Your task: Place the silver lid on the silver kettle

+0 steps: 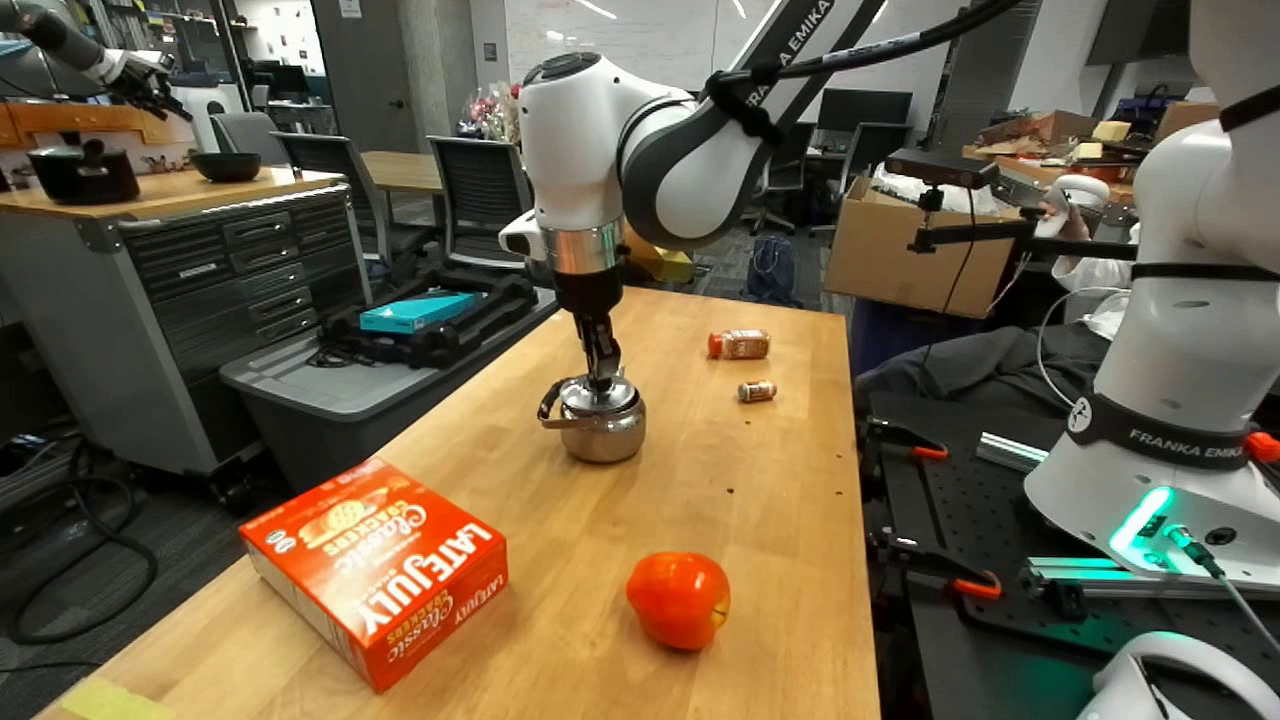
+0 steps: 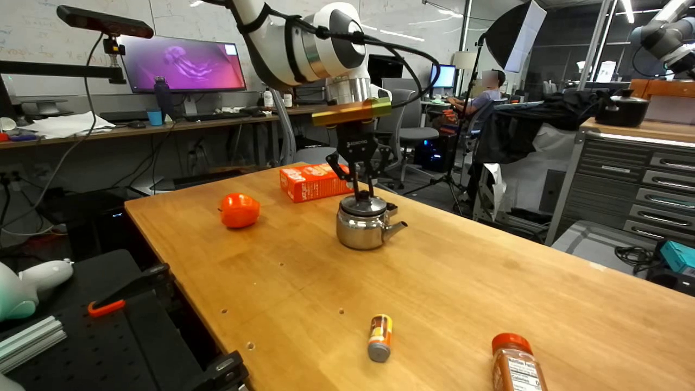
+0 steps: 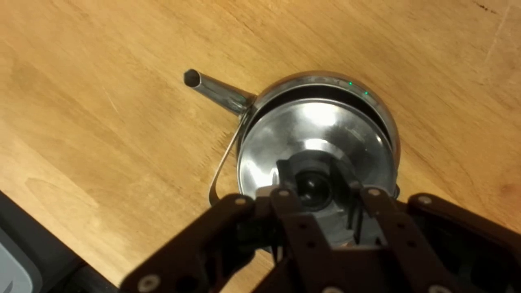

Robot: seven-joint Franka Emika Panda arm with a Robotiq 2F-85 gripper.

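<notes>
The gripper (image 2: pixel 364 191) is pinching the lid (image 3: pixel 317 128) by its knob (image 3: pixel 313 190) over the kettle (image 2: pixel 358 232), whose spout (image 3: pixel 220 95) is pointing toward ten o'clock in the wrist view.

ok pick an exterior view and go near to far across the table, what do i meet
In an exterior view: red-capped jar, small cylinder, silver kettle, round orange-red object, cracker box.

Table (image 1: pixel 570 560): pale wood top, small dark holes (image 2: pixel 341 311), yellow patch (image 1: pixel 115 700) at the edge.
Silver kettle (image 2: pixel 361 233): upright on its base, handle down to one side.
Cracker box (image 1: pixel 380 560): red, flat, broad face up.
Orange-red ball (image 1: pixel 678 600): glossy, well apart from the jar.
Spice jar (image 1: pixel 742 345): clear, red cap, on its side.
Small cylinder (image 2: pixel 380 335): grey end, on its side, near the jar.
</notes>
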